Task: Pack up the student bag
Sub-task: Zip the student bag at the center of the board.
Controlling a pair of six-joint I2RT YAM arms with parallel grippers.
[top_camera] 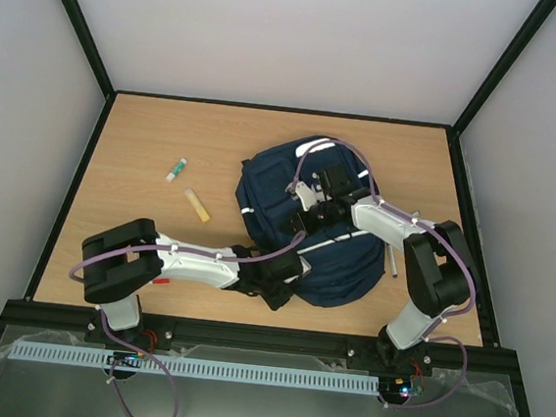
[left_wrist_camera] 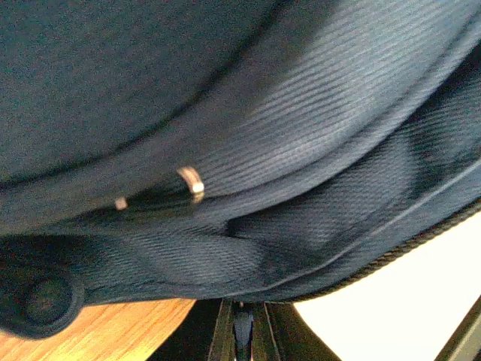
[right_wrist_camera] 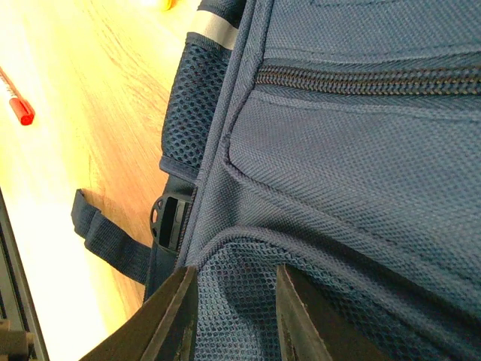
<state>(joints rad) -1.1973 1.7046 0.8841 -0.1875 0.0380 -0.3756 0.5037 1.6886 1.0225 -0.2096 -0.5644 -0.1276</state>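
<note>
Student bag (top_camera: 289, 195) laid on wooden worktop (top_camera: 146, 147), white walls around; left end effector (top_camera: 286, 273) closed together at near edge, right end effector (right_wrist_camera: 233, 316) pinched on bag fabric.

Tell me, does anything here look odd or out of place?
Nothing looks spilled or broken. The student bag lies flat with both arms on it, its front zip closed, while a small green-capped tube and a tan stick lie loose on the table to its left, unpacked.
</note>
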